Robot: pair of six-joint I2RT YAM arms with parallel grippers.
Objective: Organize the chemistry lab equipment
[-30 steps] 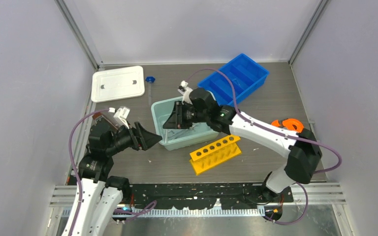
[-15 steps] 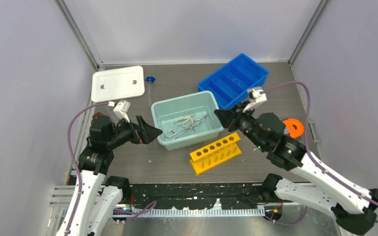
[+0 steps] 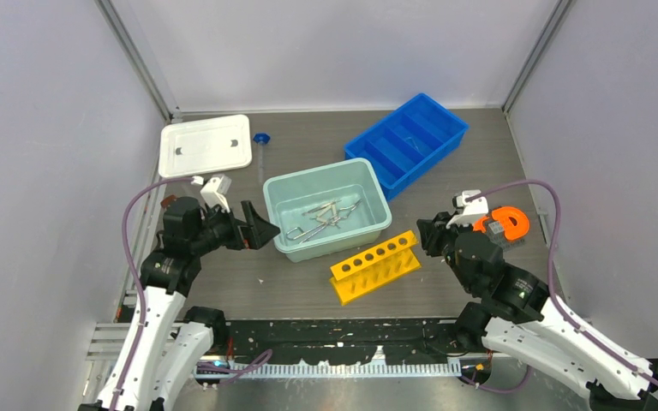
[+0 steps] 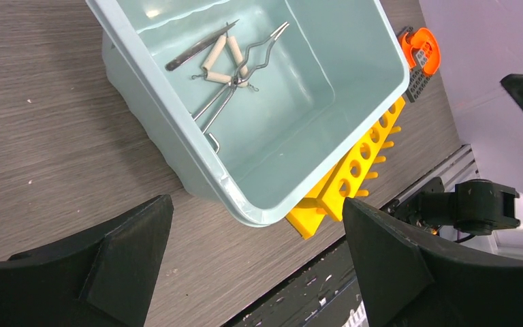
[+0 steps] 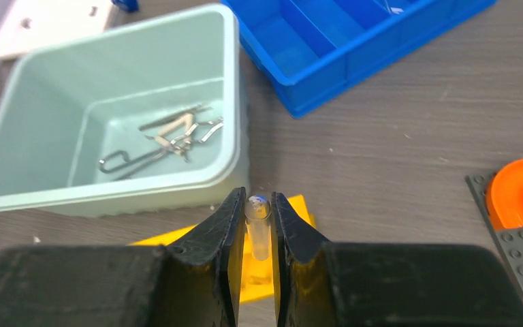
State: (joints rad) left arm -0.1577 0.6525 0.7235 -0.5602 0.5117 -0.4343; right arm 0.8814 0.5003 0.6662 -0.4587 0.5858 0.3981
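No readable text, label, brand or number shows on anything.

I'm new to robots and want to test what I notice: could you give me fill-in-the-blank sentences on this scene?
The right gripper is shut on a clear ____.
The left gripper stands ____.
The metal tools lie in the teal ____.
The rack is coloured ____.
Missing: tube; open; tub; yellow.

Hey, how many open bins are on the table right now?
2. The teal tub sits mid-table, just behind the yellow rack. The blue tray is behind the tub to the right, near the back wall. None seems hidden.
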